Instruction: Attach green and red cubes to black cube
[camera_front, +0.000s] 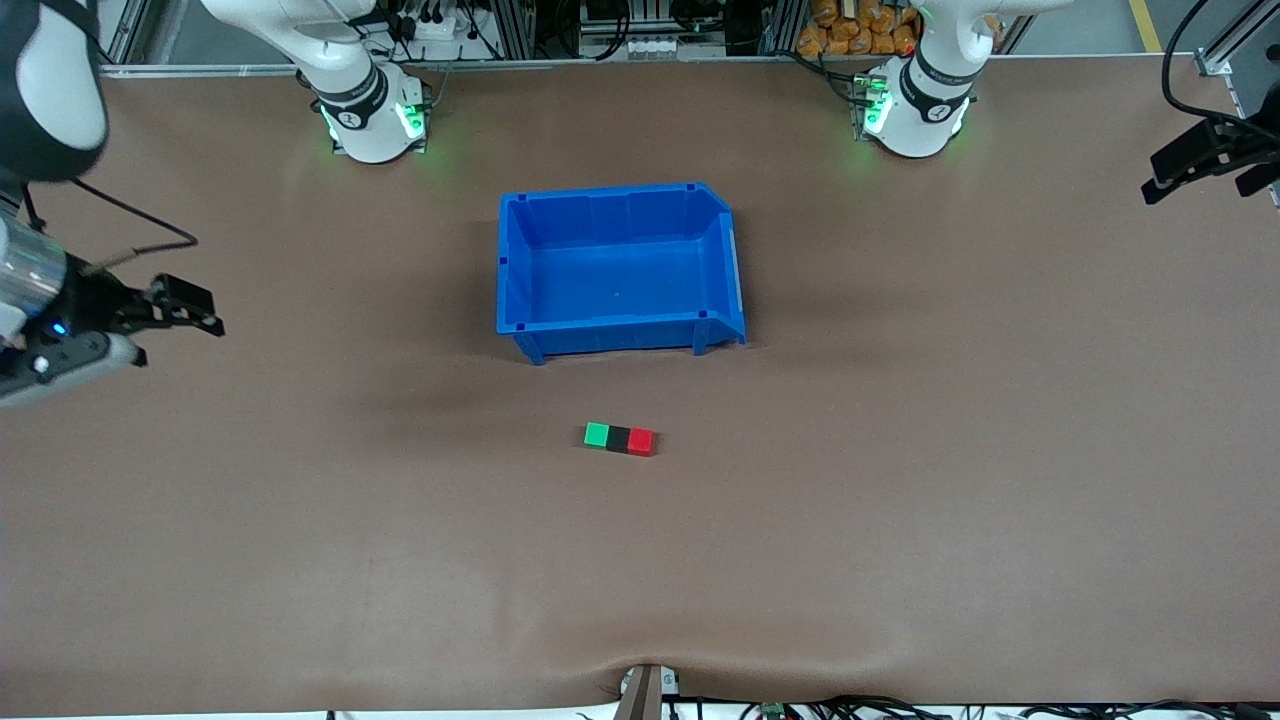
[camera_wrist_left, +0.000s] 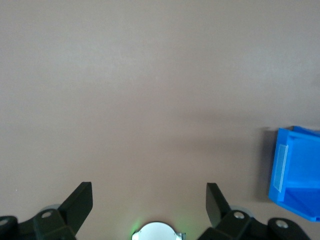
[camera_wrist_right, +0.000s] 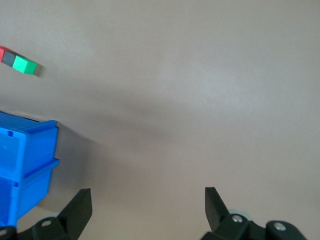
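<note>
Pincers, front view: my right gripper (camera_front: 200, 310) hangs over bare table at the right arm's end, my left gripper (camera_front: 1195, 165) over the table's edge at the left arm's end; both arms wait well away from the cubes.
Cubes, front view: green cube (camera_front: 597, 435), black cube (camera_front: 619, 438) and red cube (camera_front: 641, 442) lie in one row, touching, black between the other two, green toward the right arm's end.
Bin, front view: blue bin (camera_front: 620, 330) stands on the brown table (camera_front: 900, 500), farther from the camera than the cube row.
Left wrist view: my left fingers (camera_wrist_left: 80, 202) are spread wide, grasping nothing, over bare tabletop; a corner of the bin (camera_wrist_left: 295, 172) shows.
Right wrist view: my right fingers (camera_wrist_right: 80, 207) are likewise released and spread; the bin's wall (camera_wrist_right: 27, 165) is near, the green cube (camera_wrist_right: 25, 65), black cube (camera_wrist_right: 9, 58) and a sliver of red (camera_wrist_right: 2, 52) lie farther off.
</note>
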